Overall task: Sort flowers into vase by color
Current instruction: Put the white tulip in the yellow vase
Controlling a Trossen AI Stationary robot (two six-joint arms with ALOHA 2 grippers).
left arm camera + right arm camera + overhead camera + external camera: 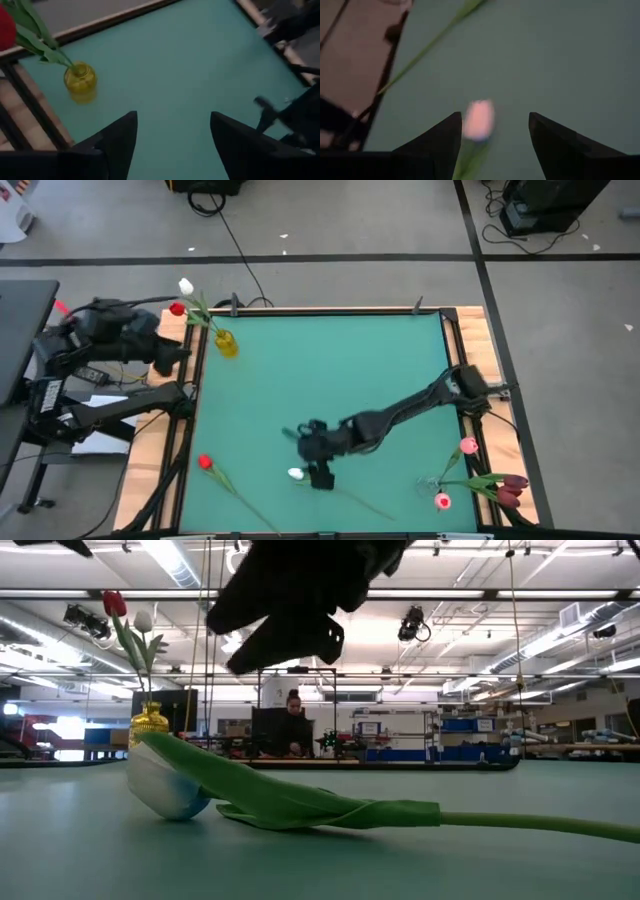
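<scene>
A white tulip (296, 474) lies flat on the green table near its front edge, with its head (168, 790), leaf and stem on the surface. My right gripper (318, 476) hovers open just above it. In the right wrist view (492, 145) the white head (479, 119) shows between the fingers. A red tulip (205, 463) lies at the front left. A yellow vase (226, 343) at the far left holds a red tulip (177, 309) and a white tulip (186, 286). My left gripper (172, 145) waits open at the table's left edge, near the vase (80, 82).
Pink tulips (468, 445) and dark maroon tulips (512, 488) are gathered at the front right corner. Wooden boards (470, 350) frame the table's left and right sides. A person (293, 725) sits in the room far behind the table.
</scene>
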